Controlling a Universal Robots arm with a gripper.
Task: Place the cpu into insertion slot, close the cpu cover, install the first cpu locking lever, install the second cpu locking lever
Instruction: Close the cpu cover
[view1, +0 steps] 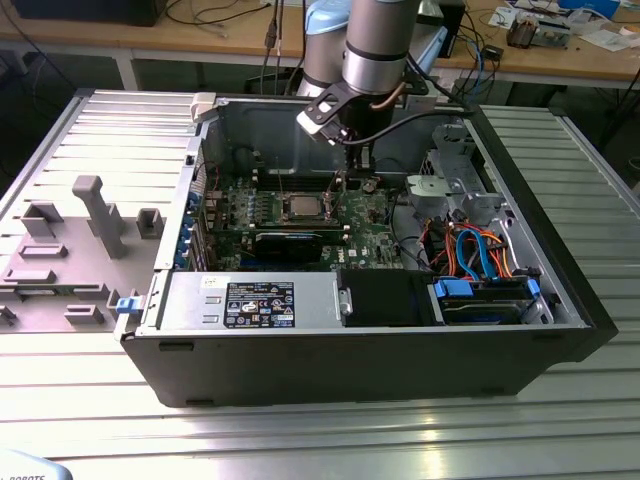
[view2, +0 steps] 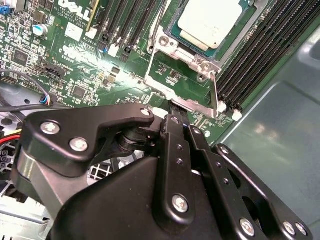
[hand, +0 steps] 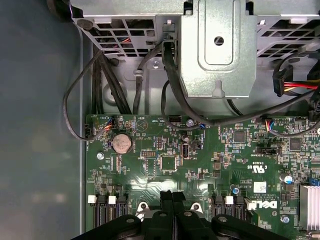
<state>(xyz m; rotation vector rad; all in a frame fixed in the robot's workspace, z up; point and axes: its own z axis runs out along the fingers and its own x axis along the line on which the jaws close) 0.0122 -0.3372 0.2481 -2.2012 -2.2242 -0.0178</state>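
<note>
One arm (view1: 375, 45) and one gripper (view1: 355, 168) are seen in the exterior view, lowered into one open case (view1: 350, 365) that stands on a ribbed table (view1: 300, 440). One cpu (view2: 212, 22), one slot (view1: 285, 212) and one cover (view2: 197, 56) are counted.

The case holds the green board (hand: 200, 165), a grey power unit (view1: 250, 300) along its near wall, a metal drive cage (hand: 215, 45) and a bundle of blue and orange cables (view1: 480, 250). The cpu is seated in the slot on the board, silver top up, and the cover's frame lies around it. Whether the frame is latched cannot be told. A thin lever (view2: 216, 92) runs along one side of the frame.

In both wrist views the black fingers (hand: 167, 200) are pressed together, with nothing seen between them. In the second wrist view the gripper tip is just beside a corner of the socket frame. Contact cannot be made out.

The cpu and cover are shown close up in the second wrist view. In the first wrist view a round coin cell (hand: 121, 143), the cage and black cables above the board edge are shown instead. The exterior view takes in a grey fixture tray (view1: 60, 250) on the table at the exterior view's left, beside the case.
</note>
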